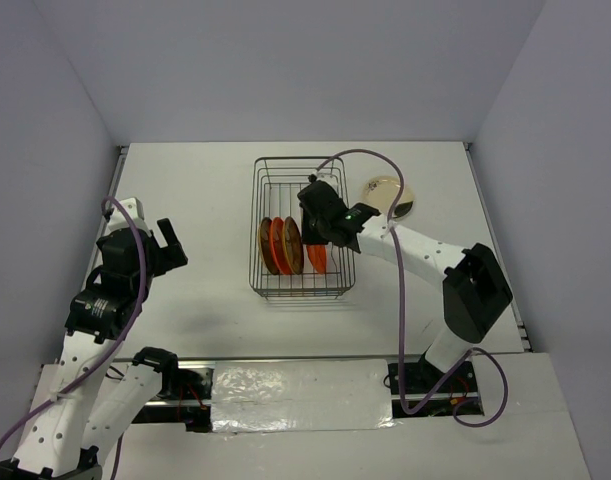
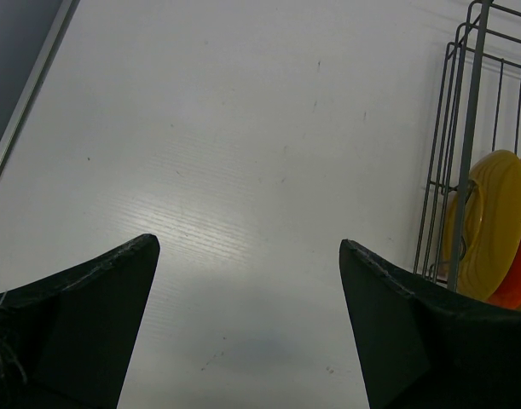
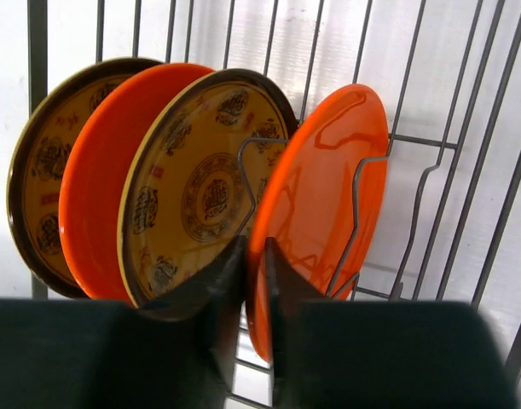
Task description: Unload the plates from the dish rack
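Right fingers (image 3: pixel 226 285) pinch orange plate (image 3: pixel 320 179) (in rack (image 3: pixel 413 141)).

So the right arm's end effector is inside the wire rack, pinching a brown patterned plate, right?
Not quite. The right end effector is inside the dish rack, but it pinches the rim of the orange plate at the row's right end, not a patterned one; the right wrist view shows this.

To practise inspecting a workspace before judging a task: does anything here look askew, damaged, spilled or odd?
Nothing stands out. Four plates stand upright in the dish rack, a cream plate lies flat on the table beside it, and the right end effector pinches the rim of the rightmost orange plate.
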Robot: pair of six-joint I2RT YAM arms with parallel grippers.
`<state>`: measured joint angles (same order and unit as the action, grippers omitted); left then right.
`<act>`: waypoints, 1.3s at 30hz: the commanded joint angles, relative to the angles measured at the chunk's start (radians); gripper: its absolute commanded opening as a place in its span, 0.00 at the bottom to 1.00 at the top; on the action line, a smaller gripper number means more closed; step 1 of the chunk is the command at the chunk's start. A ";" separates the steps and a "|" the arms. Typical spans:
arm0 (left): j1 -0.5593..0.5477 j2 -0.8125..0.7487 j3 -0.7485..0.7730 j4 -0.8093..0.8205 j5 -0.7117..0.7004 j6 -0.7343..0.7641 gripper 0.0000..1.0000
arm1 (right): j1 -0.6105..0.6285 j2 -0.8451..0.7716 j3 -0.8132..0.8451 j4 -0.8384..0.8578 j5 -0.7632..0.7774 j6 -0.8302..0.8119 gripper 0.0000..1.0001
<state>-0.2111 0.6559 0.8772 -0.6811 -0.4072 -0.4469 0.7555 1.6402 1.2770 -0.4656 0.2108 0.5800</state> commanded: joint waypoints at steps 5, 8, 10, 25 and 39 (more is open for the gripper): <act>-0.005 -0.012 0.002 0.025 -0.007 0.005 0.99 | 0.028 -0.084 0.004 0.044 0.010 0.047 0.11; -0.005 -0.015 0.002 0.025 -0.007 0.005 0.99 | 0.036 -0.152 0.025 0.028 0.022 0.061 0.08; -0.007 -0.013 0.002 0.025 -0.007 0.005 1.00 | 0.038 -0.245 0.027 0.030 0.038 0.072 0.07; -0.010 -0.006 0.003 0.020 -0.015 0.002 0.99 | -0.172 -0.416 -0.045 -0.306 0.285 -0.100 0.00; -0.013 0.013 0.008 0.012 -0.028 -0.004 0.99 | -0.337 -0.171 -0.237 -0.134 0.185 -0.134 0.47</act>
<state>-0.2192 0.6643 0.8772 -0.6819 -0.4160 -0.4480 0.4198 1.4422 0.9886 -0.6468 0.4210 0.4553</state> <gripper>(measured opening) 0.994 0.420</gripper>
